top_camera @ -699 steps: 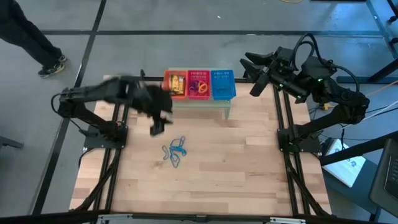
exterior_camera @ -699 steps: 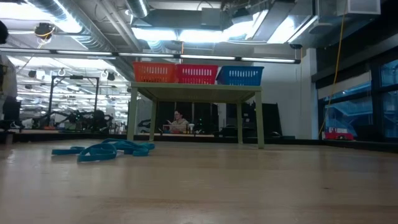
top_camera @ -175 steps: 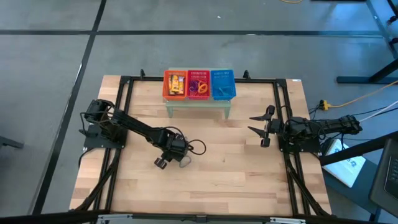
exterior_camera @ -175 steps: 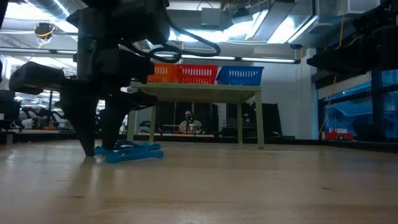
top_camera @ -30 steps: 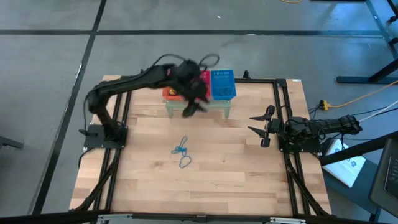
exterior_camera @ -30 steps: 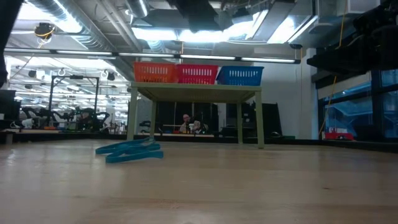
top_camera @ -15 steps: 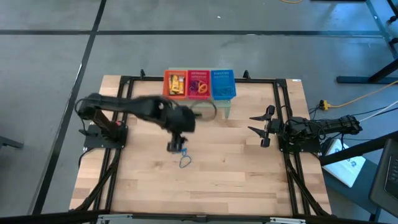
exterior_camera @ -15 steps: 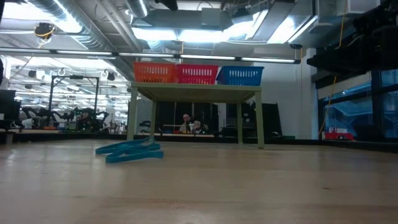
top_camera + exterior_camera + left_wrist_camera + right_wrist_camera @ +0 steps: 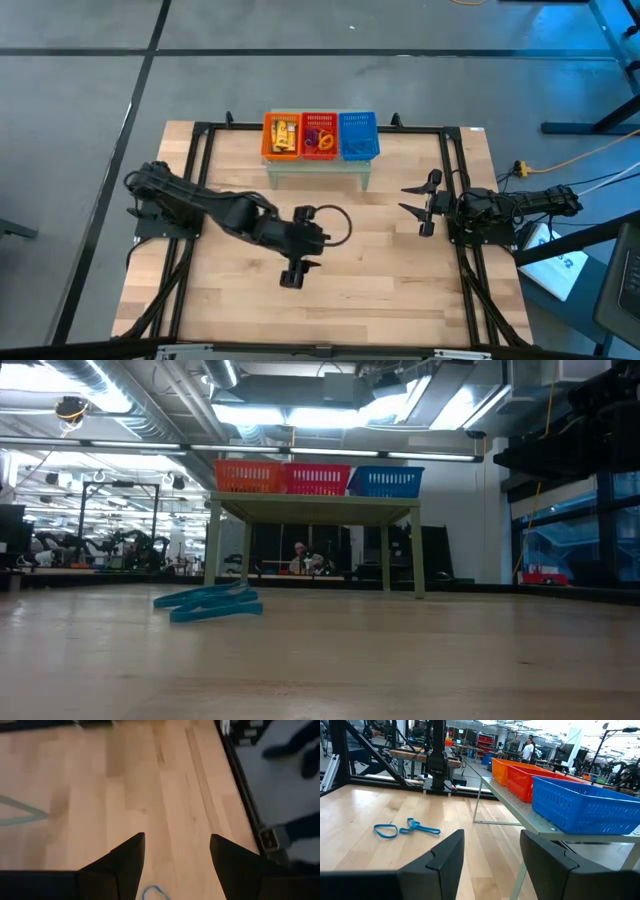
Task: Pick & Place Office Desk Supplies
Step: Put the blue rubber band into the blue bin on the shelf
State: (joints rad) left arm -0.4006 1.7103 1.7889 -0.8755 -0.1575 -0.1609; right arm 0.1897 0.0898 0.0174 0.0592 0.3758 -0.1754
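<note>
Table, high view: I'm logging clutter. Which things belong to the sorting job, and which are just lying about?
Job: blue loops on the table; yellow blocks, mixed loops in baskets; left gripper over the blue loops.
Not job: green stand; idle right gripper; people beyond the table.

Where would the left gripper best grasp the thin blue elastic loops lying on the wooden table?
Probably at the bunched middle of the thin blue elastic loops, coming straight down: they lie flat on the wooden table, and only that crossing stands slightly proud. The open left gripper should straddle it.
</note>
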